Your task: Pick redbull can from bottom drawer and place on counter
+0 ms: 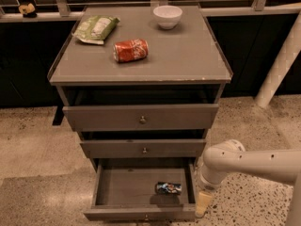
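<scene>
The redbull can [168, 188], small, blue and silver, lies on its side in the open bottom drawer [141, 213], near its right wall. My gripper [202, 205] hangs from the white arm just outside the drawer's right front corner, to the right of the can and apart from it. The counter [188, 55] is the grey top of the cabinet.
On the counter lie an orange-red soda can [130, 50] on its side, a green snack bag [95, 28] and a white bowl [167, 16]. The two upper drawers [141, 118] stand slightly open. A white post [282, 65] stands at the right on the speckled floor.
</scene>
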You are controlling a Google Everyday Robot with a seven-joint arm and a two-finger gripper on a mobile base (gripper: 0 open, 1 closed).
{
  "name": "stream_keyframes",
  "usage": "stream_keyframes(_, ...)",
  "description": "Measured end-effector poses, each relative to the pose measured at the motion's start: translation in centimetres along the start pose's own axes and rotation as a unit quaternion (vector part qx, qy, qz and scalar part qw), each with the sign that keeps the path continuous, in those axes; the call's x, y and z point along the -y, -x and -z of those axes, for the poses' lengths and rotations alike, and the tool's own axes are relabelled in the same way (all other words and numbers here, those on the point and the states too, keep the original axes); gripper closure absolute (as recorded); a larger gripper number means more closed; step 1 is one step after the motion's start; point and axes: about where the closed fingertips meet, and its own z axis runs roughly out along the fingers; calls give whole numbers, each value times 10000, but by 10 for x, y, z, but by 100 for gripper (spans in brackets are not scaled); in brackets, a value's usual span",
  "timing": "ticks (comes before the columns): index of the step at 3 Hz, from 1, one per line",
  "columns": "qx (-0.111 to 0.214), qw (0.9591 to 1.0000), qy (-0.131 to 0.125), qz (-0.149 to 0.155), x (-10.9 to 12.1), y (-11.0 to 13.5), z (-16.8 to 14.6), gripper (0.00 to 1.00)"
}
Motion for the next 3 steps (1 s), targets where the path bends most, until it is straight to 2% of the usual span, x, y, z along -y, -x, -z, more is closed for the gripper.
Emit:
stream_keyframes(1, 142, 9994, -214, 218, 2, 6, -25, 0)
stream_keyframes(2, 215, 9970, -649, 358, 9, 11, -41, 0)
stream_keyframes(3, 301, 9958, -826, 238, 16, 15, -42, 0)
